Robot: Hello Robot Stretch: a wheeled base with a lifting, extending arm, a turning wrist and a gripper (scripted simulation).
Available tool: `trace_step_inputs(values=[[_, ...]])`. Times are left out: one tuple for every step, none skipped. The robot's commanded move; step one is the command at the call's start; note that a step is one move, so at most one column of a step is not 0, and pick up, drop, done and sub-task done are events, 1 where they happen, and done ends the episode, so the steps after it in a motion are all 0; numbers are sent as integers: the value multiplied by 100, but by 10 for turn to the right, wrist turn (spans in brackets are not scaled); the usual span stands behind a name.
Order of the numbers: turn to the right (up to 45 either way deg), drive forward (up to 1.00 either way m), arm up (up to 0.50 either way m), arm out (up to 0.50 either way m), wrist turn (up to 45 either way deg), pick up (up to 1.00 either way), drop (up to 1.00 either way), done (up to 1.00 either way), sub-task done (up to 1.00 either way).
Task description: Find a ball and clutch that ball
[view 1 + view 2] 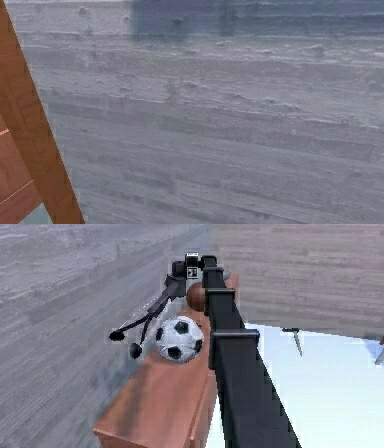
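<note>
Black-and-white ball (pixel 180 339) lies on reddish-brown wooden tabletop (pixel 160 404), against dark square arm bar (pixel 240 364); hand (pixel 125 342) near it, toward arm side view's left, grey planks (pixel 60 294) behind; cannot tell whether hand holds anything

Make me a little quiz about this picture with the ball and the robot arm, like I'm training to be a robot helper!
1. True or false: the black-and-white ball lies on the floor.
2. What colour is the arm? A) white B) dark C) red
3. In the arm side view, on which side of the ball is the tool?

Key
1. False: it rests on the brown wooden top.
2. B
3. The left side.
</note>
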Motion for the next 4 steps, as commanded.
trace_step_inputs(values=[[0, 0, 0, 0, 450, 0, 0, 0, 0], [0, 0, 0, 0, 450, 0, 0, 0, 0], [0, 0, 0, 0, 330, 0, 0, 0, 0], [0, 0, -28, 0, 0, 0, 0, 0, 0]])
